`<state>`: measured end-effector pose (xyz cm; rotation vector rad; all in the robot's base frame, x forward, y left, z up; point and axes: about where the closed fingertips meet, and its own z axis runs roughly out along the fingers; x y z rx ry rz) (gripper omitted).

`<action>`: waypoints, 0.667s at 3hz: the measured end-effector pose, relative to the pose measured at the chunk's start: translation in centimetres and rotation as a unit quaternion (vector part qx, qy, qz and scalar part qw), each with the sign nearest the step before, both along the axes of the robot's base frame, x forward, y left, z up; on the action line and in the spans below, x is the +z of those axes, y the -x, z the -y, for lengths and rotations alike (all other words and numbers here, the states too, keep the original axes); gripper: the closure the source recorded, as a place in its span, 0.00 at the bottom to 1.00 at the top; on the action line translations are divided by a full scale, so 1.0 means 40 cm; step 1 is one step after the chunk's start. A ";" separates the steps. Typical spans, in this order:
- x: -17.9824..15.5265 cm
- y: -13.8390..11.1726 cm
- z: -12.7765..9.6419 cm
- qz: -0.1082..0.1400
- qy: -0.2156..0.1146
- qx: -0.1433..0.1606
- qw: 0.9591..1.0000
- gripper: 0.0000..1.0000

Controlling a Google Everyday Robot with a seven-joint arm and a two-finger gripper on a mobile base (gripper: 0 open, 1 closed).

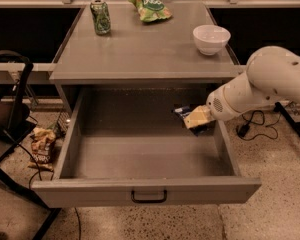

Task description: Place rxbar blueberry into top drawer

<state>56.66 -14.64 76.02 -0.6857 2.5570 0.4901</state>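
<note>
In the camera view, the cream two-finger gripper (196, 118) hangs over the right rear of the wide grey metal top drawer (140, 189), which stands open. Its fingers (194, 116) are clamped on the small dark navy rxbar blueberry wrapper (181, 111), which juts out to their left above the drawer floor. The carry looks nearly done; lowering and release remain.
</note>
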 end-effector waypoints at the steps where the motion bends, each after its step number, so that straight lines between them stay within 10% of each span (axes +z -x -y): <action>1: -0.080 0.017 -0.022 -0.017 0.000 0.025 1.000 1.00; 2: -0.088 0.018 -0.024 -0.018 0.001 0.028 0.999 1.00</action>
